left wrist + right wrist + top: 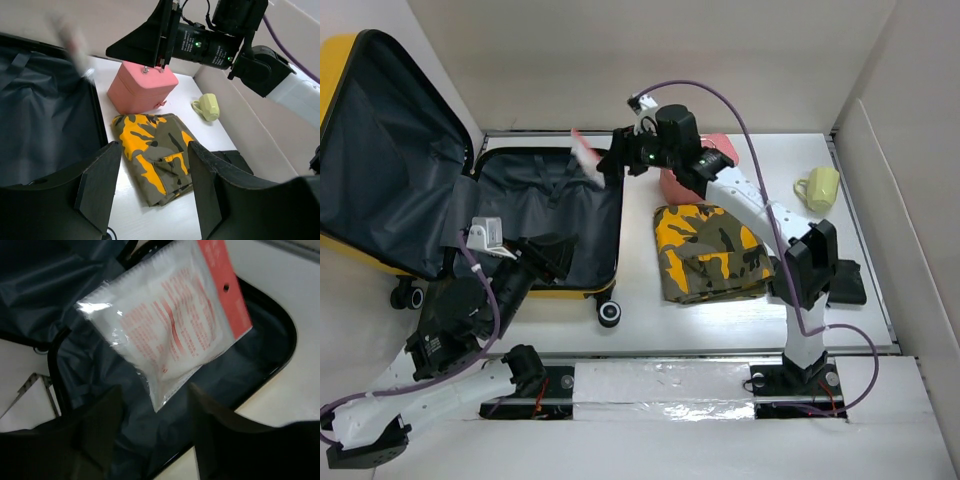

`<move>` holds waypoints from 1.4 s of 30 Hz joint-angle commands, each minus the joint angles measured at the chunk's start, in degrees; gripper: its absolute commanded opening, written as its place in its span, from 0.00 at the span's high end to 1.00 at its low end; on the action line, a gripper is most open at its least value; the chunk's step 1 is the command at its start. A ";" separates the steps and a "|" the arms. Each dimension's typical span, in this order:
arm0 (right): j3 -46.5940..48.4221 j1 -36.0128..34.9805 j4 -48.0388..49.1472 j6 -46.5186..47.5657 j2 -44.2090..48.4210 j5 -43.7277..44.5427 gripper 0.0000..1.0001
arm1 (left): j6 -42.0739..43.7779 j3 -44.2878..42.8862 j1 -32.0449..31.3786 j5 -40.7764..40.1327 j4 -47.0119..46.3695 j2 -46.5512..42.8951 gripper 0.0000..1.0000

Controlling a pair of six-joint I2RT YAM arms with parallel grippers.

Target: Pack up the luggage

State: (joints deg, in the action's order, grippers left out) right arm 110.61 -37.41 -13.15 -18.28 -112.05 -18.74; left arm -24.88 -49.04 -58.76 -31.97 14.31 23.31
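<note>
High rear overhead view; two close wrist views; luggage (545,195) in all three.

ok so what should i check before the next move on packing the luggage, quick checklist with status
1. Yellow hard-shell suitcase lying open, dark lining exposed: ok.
2. White plastic packet with red header over the lining, free of the right gripper: ok.
3. Packet settled inside: cannot tell, it is blurred in the top view.
4. Right gripper's fingers apart: ok.
5. Left gripper open, empty: ok.
6. Folded orange camouflage garment packed: not ok, it lies on the white table.
</note>
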 commanded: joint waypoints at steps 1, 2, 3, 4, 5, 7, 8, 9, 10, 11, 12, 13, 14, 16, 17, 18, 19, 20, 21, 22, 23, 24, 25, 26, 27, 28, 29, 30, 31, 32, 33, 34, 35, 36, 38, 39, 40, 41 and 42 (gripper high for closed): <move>-0.03 3.72 3.82 -2.28 3.85 -3.22 0.26 | -0.60 0.35 0.23 -0.03 -2.27 1.12 0.47; -3.69 4.70 5.48 -2.72 6.47 -5.23 0.22 | -0.69 0.00 0.23 0.50 -2.18 2.60 0.47; -6.34 5.58 6.72 -3.59 8.32 -5.60 0.19 | -0.69 -0.09 0.23 1.55 -2.35 3.23 0.47; -9.24 7.59 8.21 -3.86 10.51 -5.52 0.19 | -0.43 -0.27 0.23 2.08 -2.61 4.02 0.47; -12.05 8.74 10.49 -3.95 15.32 -4.99 0.19 | -0.25 -0.53 0.23 2.69 -3.05 5.42 0.46; -20.06 12.60 12.52 -4.74 19.74 -5.07 0.19 | -0.08 -0.88 0.23 4.45 -3.93 6.92 0.46; -21.99 13.93 12.53 -4.92 21.59 -6.12 0.22 | -0.16 -0.71 0.23 5.24 -4.46 8.06 0.47; -24.88 15.25 12.53 -5.01 25.00 -6.30 0.40 | -0.08 -0.54 0.23 7.16 -5.24 8.59 0.46; -26.65 16.22 12.10 -4.40 27.13 -5.70 0.51 | 0.10 -0.27 0.23 8.31 -7.08 9.38 0.46; -28.76 17.79 10.96 -3.87 29.50 -2.30 0.62 | 0.27 -0.44 0.23 9.89 -7.62 11.65 0.47; -31.13 18.50 10.86 -3.43 35.35 0.69 0.82 | 0.10 -0.71 0.23 13.04 -8.06 13.41 0.47; -36.81 19.29 11.04 -3.51 38.54 3.60 0.88 | -0.25 -0.88 0.23 14.46 -9.46 15.34 0.48; -39.74 21.22 10.95 -3.95 41.71 10.85 0.93 | -1.47 -0.89 0.23 16.30 -10.78 19.45 0.49; -44.58 23.60 8.33 -5.09 50.47 18.36 1.00 | -2.36 -0.97 -2.38 20.27 -16.29 24.04 0.49; -49.73 25.00 6.57 -5.36 53.22 22.04 1.00 | -2.45 -1.76 -3.98 20.28 -17.89 28.94 0.49; -52.31 28.93 6.03 -5.53 55.77 24.95 1.00 | -1.58 -2.55 -5.56 18.80 -19.13 31.51 0.50; -54.60 31.32 5.24 -5.97 59.98 25.24 1.00 | -0.79 -3.51 -7.40 17.13 -20.01 34.40 0.49; -57.32 33.78 2.97 -6.15 61.93 24.64 1.00 | 0.18 -6.39 -10.81 15.20 -21.32 40.26 0.49; -57.69 36.15 1.73 -6.15 63.69 21.32 1.00 | 1.23 -8.34 -12.06 13.35 -21.42 43.19 0.49; -57.61 40.01 0.42 -5.37 65.54 19.64 0.98 | 3.76 -10.36 -13.03 13.42 -21.51 46.35 0.48; -55.87 41.44 -1.86 -4.92 68.95 16.92 0.93 | 4.83 -13.77 -14.26 14.46 -22.82 52.04 0.47; -54.55 42.50 -2.93 -4.66 70.55 16.55 0.90 | 6.06 -15.46 -14.27 15.61 -23.53 54.62 0.47; -52.62 43.20 -4.24 -3.87 71.87 16.55 0.86 | 8.42 -16.95 -14.88 16.49 -25.27 57.00 0.46; -50.42 43.21 -6.95 -3.52 73.54 17.15 0.81 | 9.58 -19.49 -14.89 17.11 -26.51 61.81 0.44; -45.79 42.43 -8.11 -3.69 74.16 18.20 0.71 | 10.81 -20.74 -15.50 18.24 -27.83 64.12 0.43; -43.57 41.81 -8.99 -4.12 74.60 18.30 0.64 | 12.47 -22.14 -16.03 19.21 -29.49 66.49 0.42; -41.63 41.11 -9.09 -4.13 75.13 17.78 0.58 | 16.58 -25.46 -16.03 19.92 -30.12 71.30 0.41; -39.87 41.10 -8.74 -4.13 76.09 15.69 0.46 | 18.88 -27.32 -17.51 20.62 -30.65 73.70 0.40; -35.85 41.10 -8.48 -4.82 76.28 14.19 0.42 | 21.43 -29.60 -18.05 21.06 -30.57 76.24 0.39; -33.20 41.10 -9.26 -5.18 76.19 12.61 0.41 | 26.24 -34.32 -18.66 21.24 -29.52 81.23 0.37; -30.30 41.10 -10.14 -5.36 75.84 9.72 0.41 | 28.38 -36.46 -18.67 22.03 -29.25 83.54 0.36; -25.66 41.10 -10.67 -6.40 75.75 8.12 0.40 | 30.14 -38.57 -19.19 22.99 -29.07 85.91 0.34; -23.96 41.10 -9.98 -7.02 75.92 5.93 0.40 | 31.98 -40.42 -19.20 24.31 -28.72 90.29 0.34; -22.38 41.10 -9.53 -7.73 76.10 0.95 0.38 | 35.22 -44.44 -19.20 26.93 -28.37 92.33 0.32; -17.65 41.10 -9.88 -9.22 75.75 -4.17 0.38 | 37.62 -48.33 -19.20 27.66 -27.58 98.47 0.32; -16.31 41.10 -10.05 -9.57 75.40 -8.55 0.38 | 39.72 -52.78 -19.20 28.27 -26.88 100.42 0.31; -15.26 41.10 -10.40 -9.49 75.05 -10.16 0.38 | 40.52 -55.44 -19.20 28.54 -25.13 102.61 0.31; -13.85 41.10 -11.63 -9.06 75.05 -11.13 0.38 | 41.05 -57.81 -19.20 28.89 -24.25 106.55 0.31; -13.49 41.10 -12.33 -8.44 75.05 -11.58 0.38 | 41.67 -62.71 -19.20 29.24 -23.63 108.33 0.30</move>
State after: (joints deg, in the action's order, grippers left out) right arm 95.94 4.03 -22.02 -26.00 -35.59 -21.21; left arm 10.28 -103.37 -78.19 -5.48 -10.70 128.70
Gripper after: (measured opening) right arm 0.620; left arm 0.696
